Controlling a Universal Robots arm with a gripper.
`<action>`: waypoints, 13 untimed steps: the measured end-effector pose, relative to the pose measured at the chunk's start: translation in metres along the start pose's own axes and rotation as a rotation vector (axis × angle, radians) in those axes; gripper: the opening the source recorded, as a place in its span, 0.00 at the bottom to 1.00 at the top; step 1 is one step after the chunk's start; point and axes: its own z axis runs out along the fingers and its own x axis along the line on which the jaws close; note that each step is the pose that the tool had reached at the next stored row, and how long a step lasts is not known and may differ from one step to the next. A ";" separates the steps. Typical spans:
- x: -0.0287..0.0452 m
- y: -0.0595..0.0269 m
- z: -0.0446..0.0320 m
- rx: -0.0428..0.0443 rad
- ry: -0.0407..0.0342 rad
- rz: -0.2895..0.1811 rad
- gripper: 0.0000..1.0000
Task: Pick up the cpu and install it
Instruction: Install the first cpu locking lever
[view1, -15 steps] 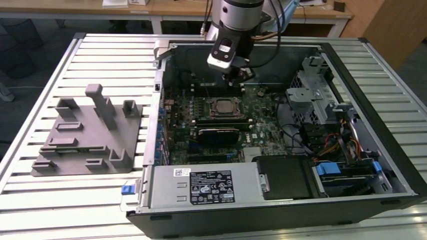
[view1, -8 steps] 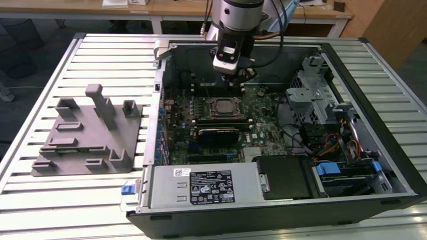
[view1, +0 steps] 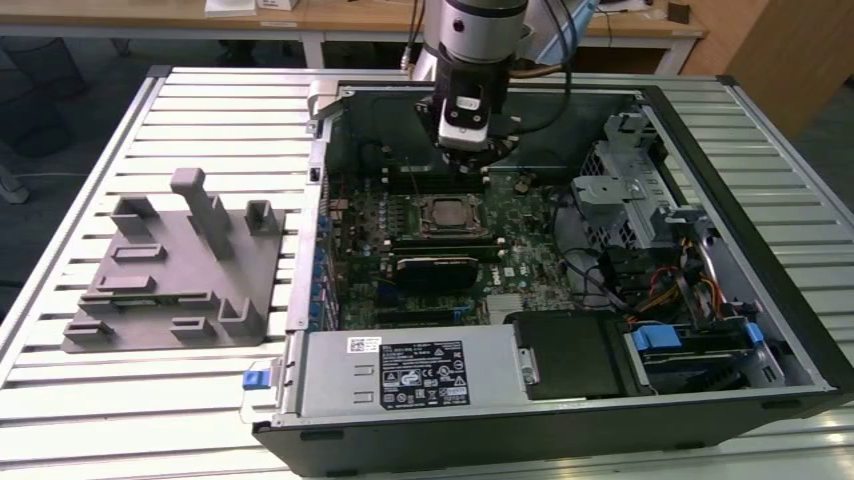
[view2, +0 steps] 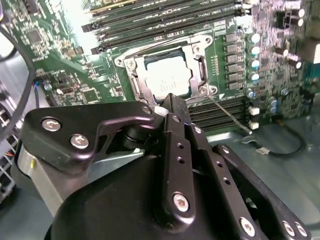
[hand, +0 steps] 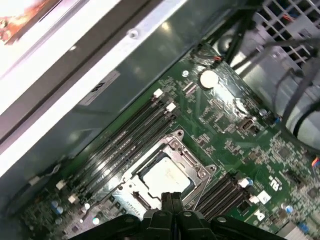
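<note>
Cpu (view2: 167, 80): lies flat in the socket frame (view2: 131, 75) on the motherboard (view1: 534, 270), pale metal top up. In both wrist views it sits square inside the frame.

Tool (view2: 170, 100): hangs just above the near edge of the socket, apart from the chip. Its fingers (hand: 167, 210) are pressed together with nothing between them. In the exterior view the tool (view1: 467, 145) stands over the board, just behind the cpu (view1: 445, 213).

Step, my reading: the pick and the placing look done, and I am at the end of the install. I cannot tell whether the frame is latched. A thin retention lever (view2: 230, 115) runs out from one socket corner along the memory slots (view2: 165, 20).

Any further move here calls for a straight vertical path. The frame, the lever and the slots all crowd the fingertips.

Containers:
- Socket: holds the cpu (hand: 167, 177).
- Computer case (view1: 747, 130), open on top: holds the motherboard, a black finned heatsink (view1: 434, 272) just in front of the socket, the power supply (view1: 400, 370) at the front, and a drive cage (view1: 634, 190) with cables at the exterior view's right.
- Grey fixture tray (view1: 174, 270) with upright posts: outside the case on the slatted surface (view1: 160, 410), at the exterior view's left, well apart from the tool.
</note>
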 end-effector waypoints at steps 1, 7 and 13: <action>0.0000 0.0000 0.0002 0.0002 0.0000 -0.016 0.11; 0.0001 -0.0001 0.0014 0.0019 0.0000 -0.126 0.11; 0.0000 -0.0001 0.0027 0.0036 0.0000 -0.235 0.11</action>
